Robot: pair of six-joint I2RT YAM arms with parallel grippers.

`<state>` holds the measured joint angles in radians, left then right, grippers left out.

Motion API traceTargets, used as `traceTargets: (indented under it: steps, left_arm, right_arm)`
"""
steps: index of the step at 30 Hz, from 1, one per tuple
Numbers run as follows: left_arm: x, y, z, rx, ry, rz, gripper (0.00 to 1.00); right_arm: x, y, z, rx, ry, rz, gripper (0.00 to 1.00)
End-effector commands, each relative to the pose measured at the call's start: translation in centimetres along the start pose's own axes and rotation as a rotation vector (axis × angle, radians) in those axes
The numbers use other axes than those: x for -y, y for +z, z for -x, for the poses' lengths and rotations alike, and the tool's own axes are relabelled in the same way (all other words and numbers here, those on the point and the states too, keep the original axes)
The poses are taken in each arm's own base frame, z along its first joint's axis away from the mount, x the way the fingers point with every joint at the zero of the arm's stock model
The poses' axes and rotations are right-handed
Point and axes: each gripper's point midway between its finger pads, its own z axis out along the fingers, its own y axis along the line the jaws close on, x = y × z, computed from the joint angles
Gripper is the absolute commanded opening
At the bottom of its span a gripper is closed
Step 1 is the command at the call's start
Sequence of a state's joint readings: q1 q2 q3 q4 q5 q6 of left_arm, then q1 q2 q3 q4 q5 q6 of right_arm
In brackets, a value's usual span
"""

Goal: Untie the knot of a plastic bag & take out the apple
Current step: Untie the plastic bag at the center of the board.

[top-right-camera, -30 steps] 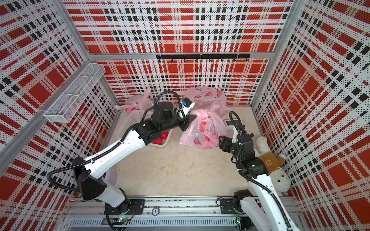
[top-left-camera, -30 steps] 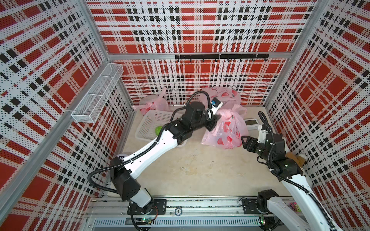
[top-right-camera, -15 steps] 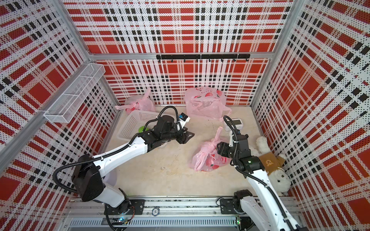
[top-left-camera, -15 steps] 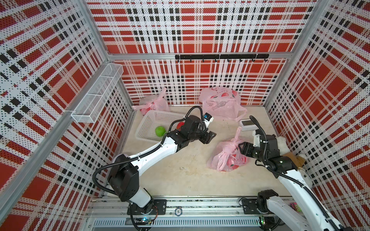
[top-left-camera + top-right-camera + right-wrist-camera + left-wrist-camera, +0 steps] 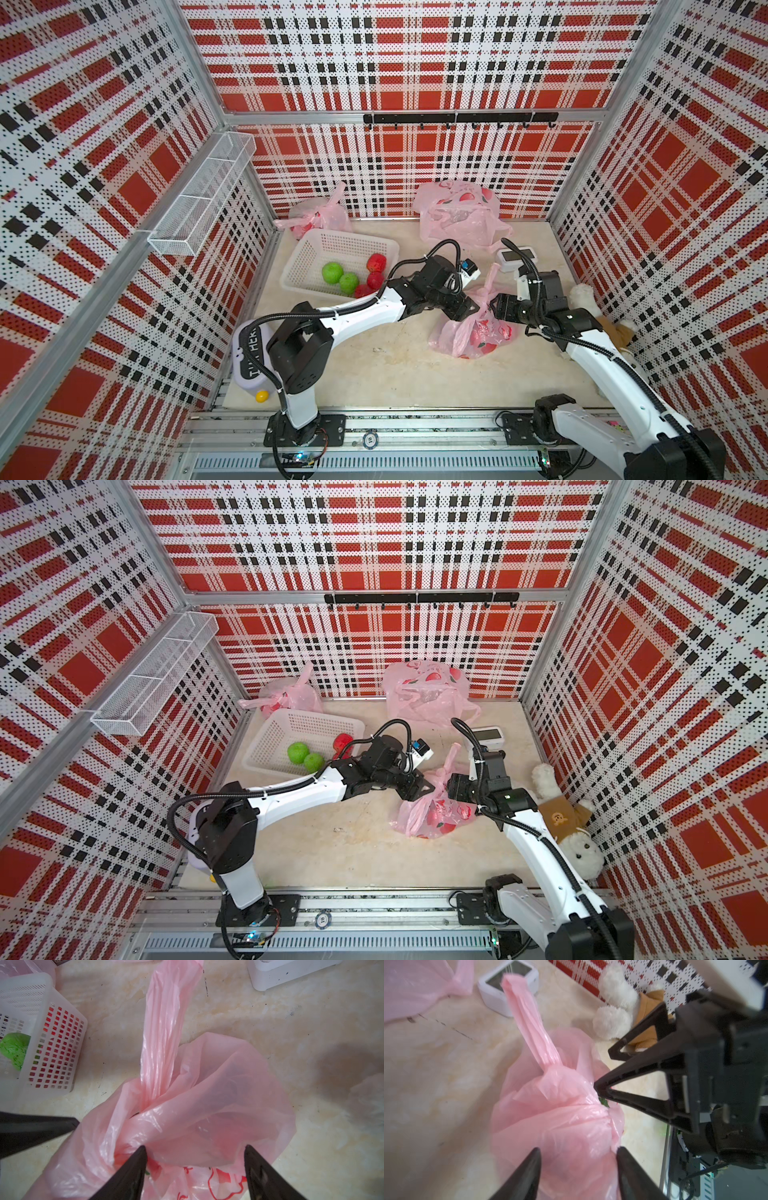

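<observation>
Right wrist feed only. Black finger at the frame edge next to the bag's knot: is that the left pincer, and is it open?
Observer: Yes, that's the left pincer. Its own wrist view shows the jaws apart, tips astride a bulge of the pink bag near the knot.
Operator: I only get one corner of the basket. What's in it?
Observer: In a top view the white basket holds two green fruits and three red ones, one of them partly behind the left arm.
</observation>
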<state>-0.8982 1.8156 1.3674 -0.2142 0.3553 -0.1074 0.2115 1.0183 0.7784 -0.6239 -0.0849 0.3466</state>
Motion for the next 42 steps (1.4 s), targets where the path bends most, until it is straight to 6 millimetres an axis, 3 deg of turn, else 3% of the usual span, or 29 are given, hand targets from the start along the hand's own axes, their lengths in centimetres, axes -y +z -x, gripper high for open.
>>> traceTargets:
  steps: [1,5,8,12,14,18,22,25,27,28,31,37,42]
  left_arm:
    - [1.1,-0.2,0.8,-0.003,0.0,-0.035,0.43]
    - [1.3,-1.0,1.3,0.009,0.009,-0.038,0.15]
    - [0.9,-2.5,2.3,0.038,0.01,-0.037,0.0]
    - [-0.1,-4.9,3.2,0.079,-0.016,-0.03,0.0]
    - [-0.8,-6.0,3.3,0.1,-0.028,-0.013,0.0]
    - [-3.1,-7.8,2.3,0.107,-0.076,0.025,0.0]
    - [-6.3,-8.5,-1.2,0.096,-0.173,0.07,0.0]
    - [-7.5,-8.0,-4.3,0.057,-0.242,0.073,0.0]
    - [-7.5,-7.6,-5.5,0.035,-0.251,0.075,0.0]
    - [-7.3,-7.4,-5.8,0.027,-0.252,0.072,0.0]
    - [-7.1,-7.0,-5.4,0.031,-0.246,0.057,0.0]
    - [-6.5,-6.5,-2.9,0.061,-0.223,0.0,0.0]
    - [-5.9,-6.8,-1.9,0.077,-0.193,-0.02,0.0]
  right_arm:
    - [-1.2,0.4,1.5,0.027,-0.03,0.049,0.76]
    - [-2.1,1.9,0.7,-0.021,-0.007,0.109,0.73]
    - [-2.6,2.6,0.4,-0.043,-0.002,0.141,0.57]
    - [-2.8,2.7,0.9,-0.023,-0.02,0.148,0.19]
    - [-2.5,2.7,1.3,-0.004,-0.031,0.128,0.08]
    - [-1.5,2.3,2.1,0.019,-0.044,0.081,0.0]
    - [0.6,2.0,2.5,0.041,0.015,0.044,0.0]
    - [0.9,1.4,2.5,0.064,0.013,0.05,0.0]
    - [0.1,1.0,2.6,0.076,-0.014,0.085,0.13]
    - [-0.5,0.8,2.7,0.082,-0.041,0.092,0.27]
    - [-3.0,0.2,2.8,0.075,-0.213,0.071,0.5]
    - [-7.3,2.1,3.4,0.013,-0.436,0.079,0.73]
    - [-9.6,6.5,4.5,-0.001,-0.616,0.069,0.81]
